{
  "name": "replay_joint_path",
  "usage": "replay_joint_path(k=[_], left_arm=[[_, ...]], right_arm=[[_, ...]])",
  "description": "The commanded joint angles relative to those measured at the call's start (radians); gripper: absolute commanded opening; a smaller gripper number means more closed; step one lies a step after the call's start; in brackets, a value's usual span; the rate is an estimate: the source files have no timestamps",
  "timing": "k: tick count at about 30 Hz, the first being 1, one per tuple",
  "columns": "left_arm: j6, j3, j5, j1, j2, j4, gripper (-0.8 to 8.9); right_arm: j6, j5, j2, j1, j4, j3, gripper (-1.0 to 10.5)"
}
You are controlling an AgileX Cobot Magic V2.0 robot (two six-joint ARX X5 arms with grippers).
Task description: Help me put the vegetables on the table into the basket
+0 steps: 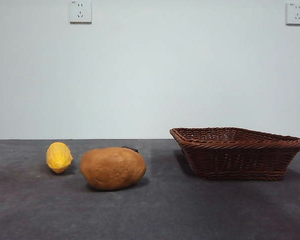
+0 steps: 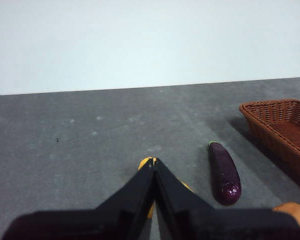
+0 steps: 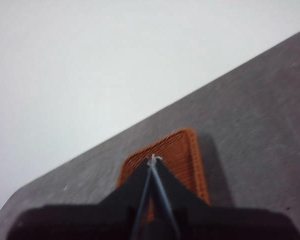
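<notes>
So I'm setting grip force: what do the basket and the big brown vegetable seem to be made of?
The basket looks like dark-brown woven wicker or rattan: interlaced strands and a braided rim, slightly glossy. The brown potato-shaped vegetable has a smooth, matte orange-brown skin with no blemishes; that could mean a plastic or foam replica, but the pictures cannot settle it.

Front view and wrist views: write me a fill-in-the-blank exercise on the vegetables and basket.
1. The potato lies between the yellow piece and the ____.
2. The left wrist view shows a dark ____ eggplant on the table.
3. The basket holds ____ vegetables.
4. The left gripper has its jaws ____.

Missing words: basket; purple; no; shut
</notes>
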Motion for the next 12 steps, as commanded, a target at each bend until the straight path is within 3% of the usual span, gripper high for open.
replay_joint_path(k=[1, 8, 12], left_arm=[[-0.032, 0.043, 0.002, 0.002, 0.060, -0.019, -0.05], [-0.049, 0.188, 0.002, 0.002, 0.225, -0.170, -0.04], [-0.049, 0.253, 0.002, 0.002, 0.307, -0.240, -0.04]], right_arm=[[-0.011, -0.043, 0.068, 0.001, -0.033, 0.054, -0.2], [-0.127, -0.100, 0.246, 0.001, -0.214, 0.200, -0.1], [-0.131, -0.097, 0.330, 0.001, -0.309, 0.267, 0.1]])
